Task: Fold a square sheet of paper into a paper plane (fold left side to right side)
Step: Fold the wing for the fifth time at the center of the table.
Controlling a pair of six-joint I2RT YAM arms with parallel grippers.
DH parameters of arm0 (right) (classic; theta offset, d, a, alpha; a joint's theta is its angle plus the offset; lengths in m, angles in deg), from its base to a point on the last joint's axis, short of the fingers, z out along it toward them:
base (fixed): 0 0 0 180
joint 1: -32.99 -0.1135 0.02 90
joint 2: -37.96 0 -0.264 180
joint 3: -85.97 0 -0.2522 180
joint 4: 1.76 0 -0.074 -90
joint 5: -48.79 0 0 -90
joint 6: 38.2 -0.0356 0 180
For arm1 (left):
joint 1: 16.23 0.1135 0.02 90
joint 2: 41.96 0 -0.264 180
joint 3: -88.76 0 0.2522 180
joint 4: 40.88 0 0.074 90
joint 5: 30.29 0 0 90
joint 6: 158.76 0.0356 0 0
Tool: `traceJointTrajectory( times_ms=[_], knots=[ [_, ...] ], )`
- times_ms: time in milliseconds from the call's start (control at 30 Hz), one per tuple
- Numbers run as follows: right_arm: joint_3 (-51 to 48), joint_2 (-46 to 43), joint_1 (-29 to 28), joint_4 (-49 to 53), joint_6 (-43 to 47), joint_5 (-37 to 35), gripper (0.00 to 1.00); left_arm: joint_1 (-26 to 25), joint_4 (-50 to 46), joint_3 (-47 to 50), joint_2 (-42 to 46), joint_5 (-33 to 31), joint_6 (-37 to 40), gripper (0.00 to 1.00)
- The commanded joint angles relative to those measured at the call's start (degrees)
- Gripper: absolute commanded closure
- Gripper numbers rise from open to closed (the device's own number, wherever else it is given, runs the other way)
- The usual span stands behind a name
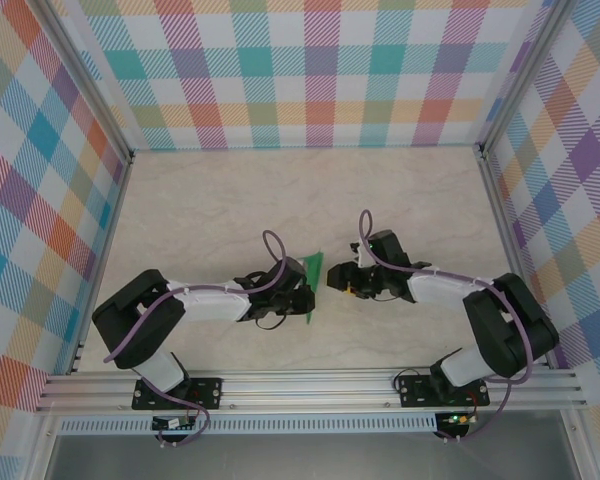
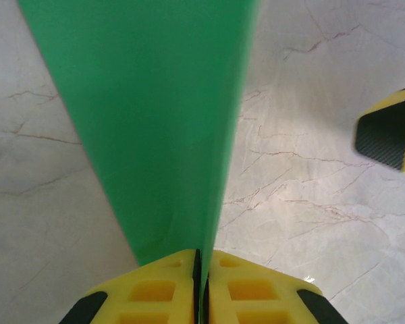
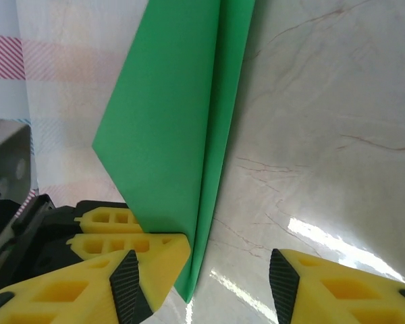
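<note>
- Paper plane [image 2: 155,121]: a narrow green dart with layered creases. It stands on edge just over the desk [image 2: 310,202], between the two arms near the desk's middle.
- Left hand [image 2: 200,270]: pinched shut on the plane near one end, with the paper running straight out from the closed pads.
- Right hand [image 3: 206,277]: jaws apart and gripping nothing. The plane's lower corner sits beyond the fingertips, clear of both pads.
- Judged step: pressing a late crease.
  - Hold the left pinch firm.
  - Square the right hand to the fold line before you close it.
  - Close on the crease itself, not on the free flap.
- Risk: thin paper will likely buckle or slip under a sideways pull, so close slowly.
</note>
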Motion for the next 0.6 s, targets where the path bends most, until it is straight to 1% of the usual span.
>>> traceJointTrajectory(
  times_ms=[0,200,567],
  knots=[
    [2.6,2.7,-1.5,-4.3,-1.6,-0.9,0.42,1.4,3.9,1.7,0.7,2.6,-2.1,0.89],
    [6.0,6.6,-3.3,-4.3,-1.5,-2.4,0.41,2.3,5.6,2.6,0.6,3.9,-3.2,0.89],
    [10.0,11.5,-3.5,-3.1,-1.1,-3.8,0.42,2.6,6.2,3.3,0.6,4.1,-3.7,0.90]
  ],
)
